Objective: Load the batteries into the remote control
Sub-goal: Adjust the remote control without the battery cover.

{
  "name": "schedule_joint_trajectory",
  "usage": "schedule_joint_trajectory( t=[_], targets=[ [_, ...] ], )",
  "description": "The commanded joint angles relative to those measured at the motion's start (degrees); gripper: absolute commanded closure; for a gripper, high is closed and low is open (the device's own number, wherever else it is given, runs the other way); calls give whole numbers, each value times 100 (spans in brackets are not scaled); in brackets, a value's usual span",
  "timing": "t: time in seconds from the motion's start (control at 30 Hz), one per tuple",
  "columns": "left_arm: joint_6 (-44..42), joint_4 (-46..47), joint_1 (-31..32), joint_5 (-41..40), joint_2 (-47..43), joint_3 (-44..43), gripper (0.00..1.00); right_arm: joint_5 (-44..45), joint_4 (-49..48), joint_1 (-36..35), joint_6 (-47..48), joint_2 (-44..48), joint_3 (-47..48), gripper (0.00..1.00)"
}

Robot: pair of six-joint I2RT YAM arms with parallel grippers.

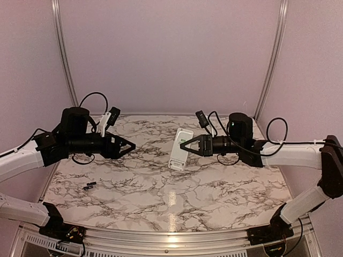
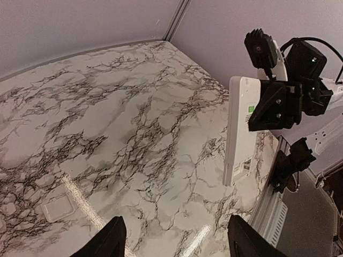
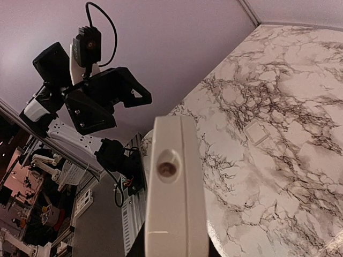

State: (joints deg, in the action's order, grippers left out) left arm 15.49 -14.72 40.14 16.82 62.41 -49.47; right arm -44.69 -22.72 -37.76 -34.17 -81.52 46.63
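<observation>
— What do we have at the right gripper (image 1: 187, 145)?
— We see its black fingers (image 2: 270, 104) pressed onto the remote control (image 1: 180, 149), pinching the white bar across its upper half. The bar is lifted off the marble table (image 1: 225, 187) and stands nearly on end.

— And from the left wrist?
— There we see the remote control (image 2: 238, 128) edge-on and upright, gripped from the right of that view. Near its lower end we make out a recess (image 2: 244, 168) in the casing. We cannot tell what is inside it.

— The left gripper (image 1: 130, 145)?
— Spread wide. Its two fingertips (image 2: 107, 242) sit at the bottom of its own view with only marble between them and nothing held. It is raised over the table, points at the remote and is well apart from it.

— Where are the batteries (image 1: 89, 186)?
— We find two small dark cylinders lying close together on the table at the near left, on the near side of the left gripper. They are well apart from the remote and from both pairs of fingers.

— Anything else on the surface?
— A pale flat rectangle (image 2: 56, 208) lies on the marble. We cannot tell what it is.

— The right wrist view?
— We look onto the remote's end face, which has a round dark window (image 3: 167, 168). The left gripper faces us beyond it.
</observation>
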Motion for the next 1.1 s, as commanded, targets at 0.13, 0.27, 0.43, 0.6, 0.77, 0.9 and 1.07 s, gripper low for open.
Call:
schedule_joint_trajectory(
  t=[0.13,0.27,0.43,0.6,0.77,0.9,1.07],
  targets=[
    [991,1799,138,1154,256,195,33,-196,-1121,-703,-492,-506,342,100],
    [1122,2129,403,1203,515,272,34,-276,-1197,-878,-519,-682,532,100],
    [1129,2229,545,1282,764,257,37,-468,-1086,-1016,-410,-810,715,100],
    [1150,2362,636,1500,860,243,45,-565,-1170,-1040,-447,-850,727,100],
    [1155,2412,694,1584,1031,168,53,-775,-1390,-1054,-598,-949,764,100],
    [1169,2506,702,1673,1134,105,58,-879,-1393,-1082,-606,-978,796,100],
    [1242,2729,701,1842,1218,74,71,-1003,-1452,-1102,-655,-1014,809,100]
  ],
)
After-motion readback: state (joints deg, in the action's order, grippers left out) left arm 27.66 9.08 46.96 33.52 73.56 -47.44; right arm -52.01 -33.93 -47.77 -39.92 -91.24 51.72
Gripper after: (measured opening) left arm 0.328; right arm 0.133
